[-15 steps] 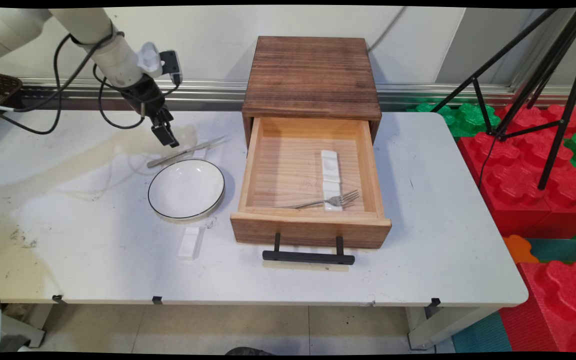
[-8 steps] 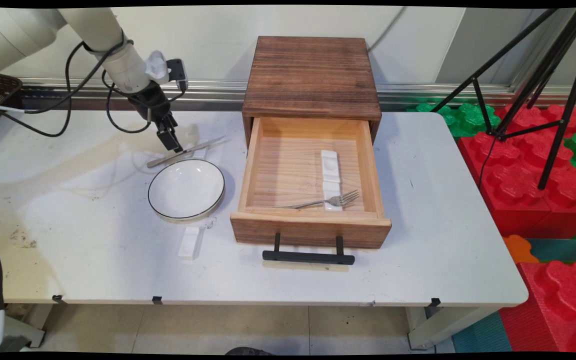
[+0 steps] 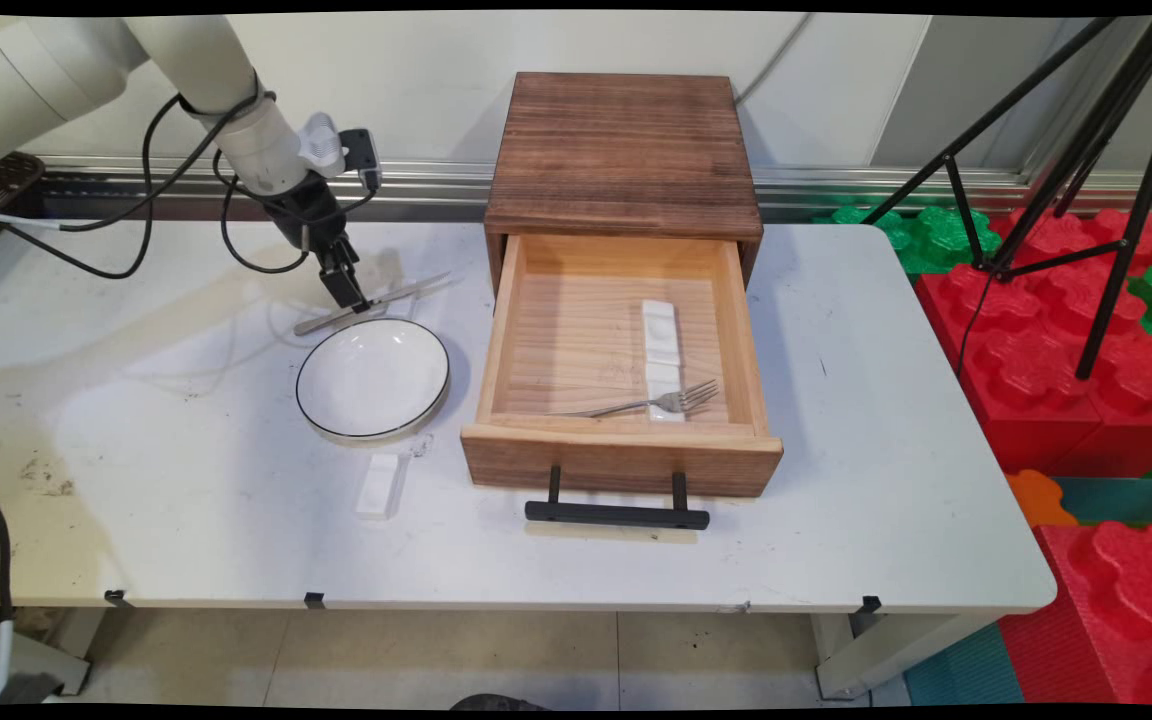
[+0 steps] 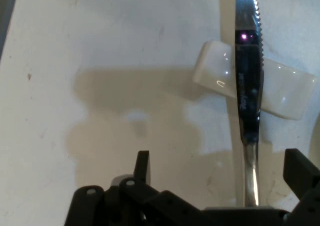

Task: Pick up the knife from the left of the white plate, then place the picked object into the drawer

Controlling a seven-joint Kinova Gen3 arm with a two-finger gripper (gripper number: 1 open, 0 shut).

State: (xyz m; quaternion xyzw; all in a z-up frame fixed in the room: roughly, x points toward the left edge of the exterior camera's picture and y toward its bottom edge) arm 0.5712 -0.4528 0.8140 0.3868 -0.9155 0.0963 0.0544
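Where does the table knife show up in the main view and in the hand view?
Main view: the knife lies on the table behind the white bowl, under the hand.
Hand view: the knife runs up the right side, across a small white rest, between the open fingers.
Shared landmark: the hand itself.

The white arm slants down from upper left, its black claw (image 3: 347,296) spread wide, low.
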